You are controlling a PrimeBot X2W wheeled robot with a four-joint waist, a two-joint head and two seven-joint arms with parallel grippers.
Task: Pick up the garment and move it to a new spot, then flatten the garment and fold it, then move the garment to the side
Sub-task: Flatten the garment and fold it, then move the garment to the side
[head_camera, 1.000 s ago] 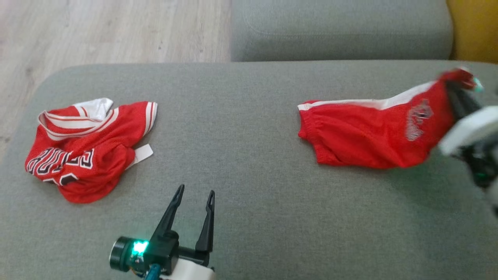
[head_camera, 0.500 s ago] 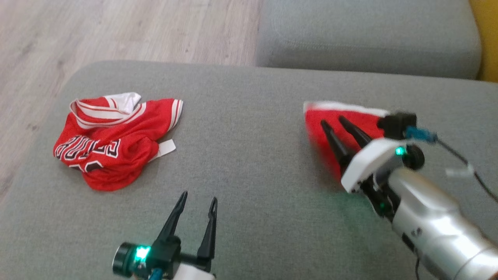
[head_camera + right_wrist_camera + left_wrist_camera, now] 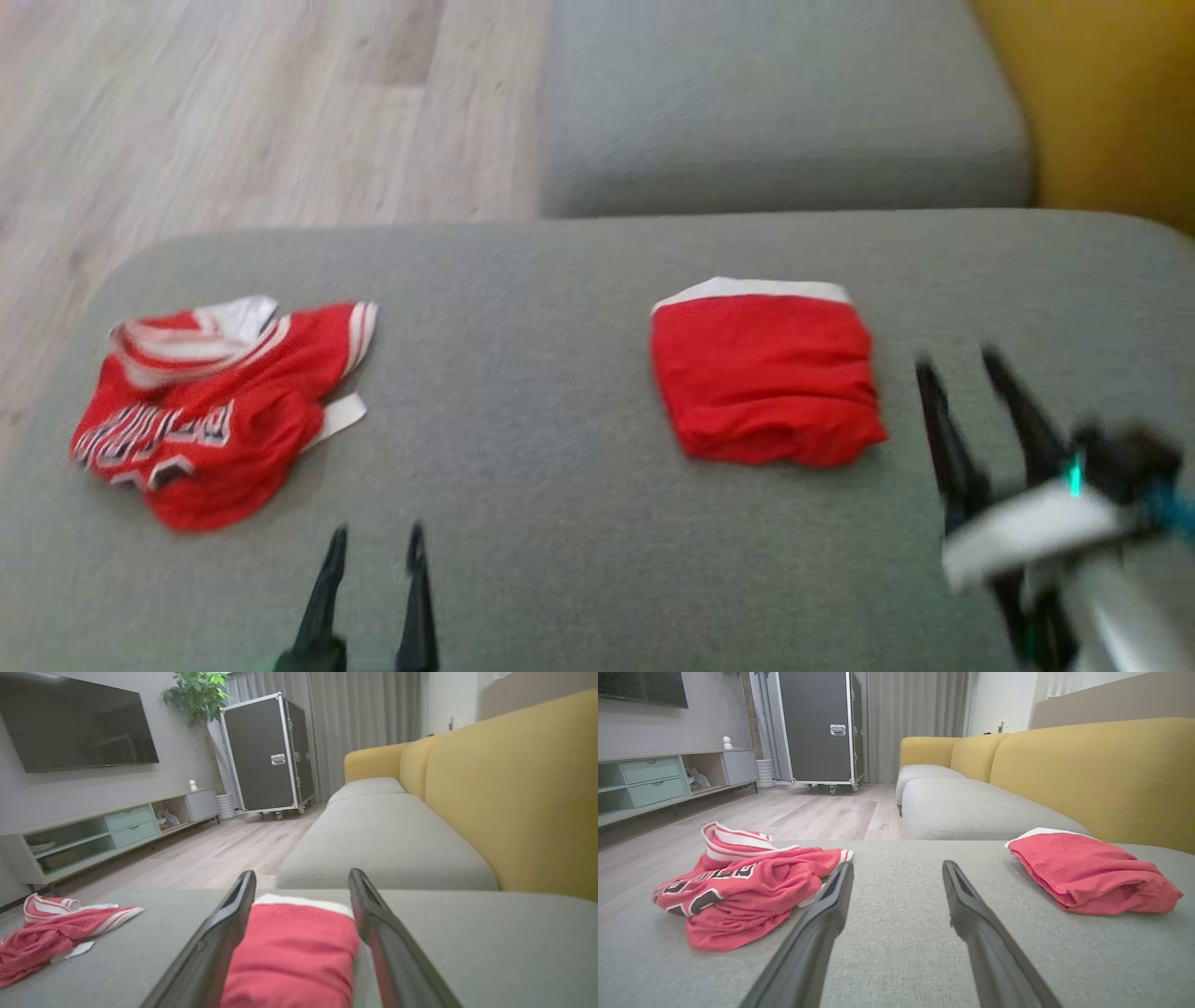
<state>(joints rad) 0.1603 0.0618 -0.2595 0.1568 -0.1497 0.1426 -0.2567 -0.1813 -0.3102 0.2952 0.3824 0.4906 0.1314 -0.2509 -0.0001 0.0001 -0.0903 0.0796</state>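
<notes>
Shorts (image 3: 766,378), red mesh with white band, now folded square on grey fabric cushion (image 3: 560,485), my right claw (image 3: 957,362) drawn back beside them, spread and empty, my left claw (image 3: 376,532) spread too

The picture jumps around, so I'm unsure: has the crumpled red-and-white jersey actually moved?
No. The crumpled red-and-white jersey lies at the same left end of the grey sofa cushion as before; only the camera shifted.

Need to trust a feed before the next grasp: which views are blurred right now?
Head view: motion-smeared throughout, right gripper worst, jersey lettering unreadable. Left wrist view: sharp, folded shorts crisp. Right wrist view: slightly soft, shorts nearest the lens fuzzy.
</notes>
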